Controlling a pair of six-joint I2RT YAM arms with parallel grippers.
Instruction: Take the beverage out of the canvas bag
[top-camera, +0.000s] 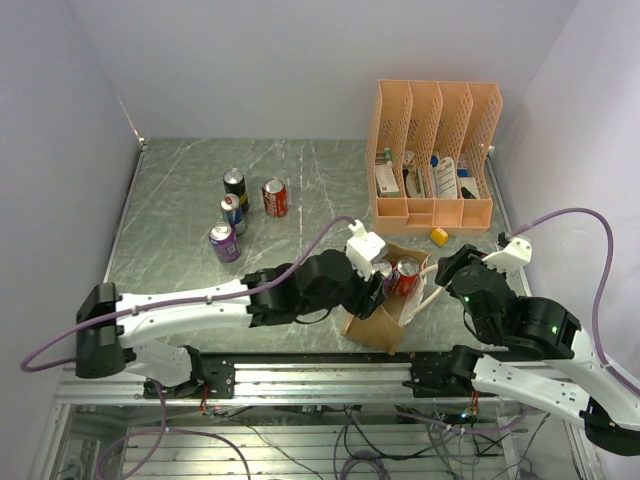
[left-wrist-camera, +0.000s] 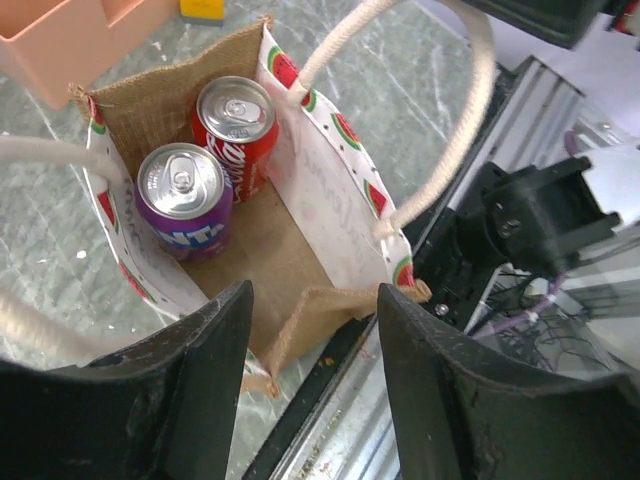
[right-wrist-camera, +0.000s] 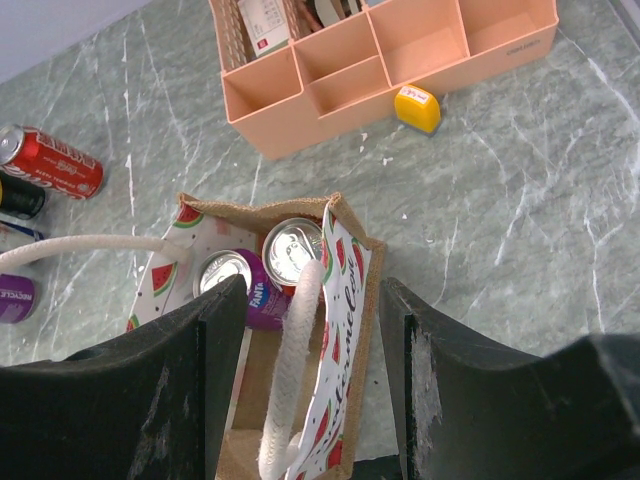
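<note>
The canvas bag (top-camera: 383, 312) stands open near the table's front edge, tan with a white watermelon-print lining and white rope handles. Inside stand a red cola can (left-wrist-camera: 236, 125) and a purple Fanta can (left-wrist-camera: 186, 201), both upright; they also show in the right wrist view, red (right-wrist-camera: 293, 250) and purple (right-wrist-camera: 238, 287). My left gripper (left-wrist-camera: 315, 350) is open and empty above the bag's near end, over its left side in the top view (top-camera: 373, 292). My right gripper (right-wrist-camera: 315, 340) is open, with the bag's right wall and one rope handle (right-wrist-camera: 293, 375) between its fingers, touching neither.
A peach perforated organizer (top-camera: 435, 150) stands at the back right, a small yellow object (top-camera: 439, 236) in front of it. Several loose cans (top-camera: 274, 197) stand or lie at the back left. The metal front rail (top-camera: 330, 375) runs just in front of the bag.
</note>
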